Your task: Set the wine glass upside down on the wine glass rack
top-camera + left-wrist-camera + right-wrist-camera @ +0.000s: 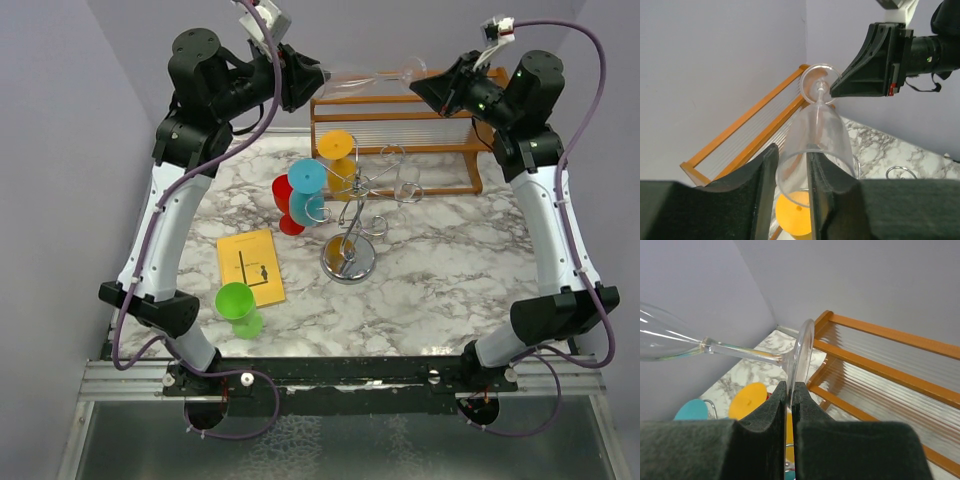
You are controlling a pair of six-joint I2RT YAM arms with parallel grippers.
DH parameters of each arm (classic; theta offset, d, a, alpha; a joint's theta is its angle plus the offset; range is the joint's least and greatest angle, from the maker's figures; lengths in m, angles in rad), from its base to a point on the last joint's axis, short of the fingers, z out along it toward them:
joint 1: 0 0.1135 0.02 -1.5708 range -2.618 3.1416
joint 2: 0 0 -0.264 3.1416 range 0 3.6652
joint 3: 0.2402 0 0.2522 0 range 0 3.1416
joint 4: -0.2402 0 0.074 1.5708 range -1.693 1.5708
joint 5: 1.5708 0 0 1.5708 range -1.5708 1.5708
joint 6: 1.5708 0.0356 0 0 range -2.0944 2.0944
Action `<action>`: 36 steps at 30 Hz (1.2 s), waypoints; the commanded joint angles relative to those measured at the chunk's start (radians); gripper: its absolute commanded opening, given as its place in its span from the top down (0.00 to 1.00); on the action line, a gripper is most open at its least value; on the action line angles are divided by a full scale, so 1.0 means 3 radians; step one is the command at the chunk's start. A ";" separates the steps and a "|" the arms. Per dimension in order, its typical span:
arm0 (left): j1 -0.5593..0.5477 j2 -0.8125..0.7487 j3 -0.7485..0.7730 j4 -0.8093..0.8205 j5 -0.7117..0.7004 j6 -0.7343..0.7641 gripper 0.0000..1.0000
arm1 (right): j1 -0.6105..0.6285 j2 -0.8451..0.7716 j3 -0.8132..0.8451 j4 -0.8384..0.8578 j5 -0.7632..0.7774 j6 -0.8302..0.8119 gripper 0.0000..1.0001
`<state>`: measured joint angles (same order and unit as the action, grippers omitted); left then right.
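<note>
The clear wine glass (365, 80) hangs level, high above the table's back, between both grippers. My right gripper (418, 85) is shut on the edge of its round foot (802, 350), with the jaws (790, 387) pinched on it. My left gripper (318, 78) is at the bowl's mouth. In the left wrist view its jaws (792, 165) stand apart, with the left side of the bowl rim (817, 125) between them and one finger seemingly inside the bowl. The silver wire rack (350, 215) stands mid-table below, on its chrome base (347, 258).
A brown wooden slatted shelf (400, 120) stands at the back under the glass. Orange (336, 145), blue (307, 178) and red (283, 190) plastic glasses hang or stand by the rack. A green glass (238, 303) stands front left beside a yellow card (250, 267).
</note>
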<state>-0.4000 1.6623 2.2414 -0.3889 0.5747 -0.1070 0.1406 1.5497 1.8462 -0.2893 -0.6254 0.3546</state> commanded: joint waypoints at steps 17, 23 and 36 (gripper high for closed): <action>-0.0012 -0.0662 -0.0302 -0.0400 -0.1089 0.0748 0.19 | -0.0219 -0.0221 0.0356 -0.0352 0.1681 -0.1922 0.99; -0.0012 -0.0728 -0.0399 -0.0394 -0.1192 0.0857 0.19 | -0.0218 -0.0345 0.0167 -0.0153 0.1733 -0.2841 0.99; -0.0006 -0.0855 -0.0597 -0.0387 -0.1347 0.1029 0.18 | -0.0213 -0.0217 0.0076 -0.0458 0.0870 -0.4668 0.99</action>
<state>-0.4007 1.4429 2.0701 -0.5106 0.2104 0.1757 0.0772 1.4532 1.8278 -0.3721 -0.2493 -0.8276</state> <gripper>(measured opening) 0.815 0.037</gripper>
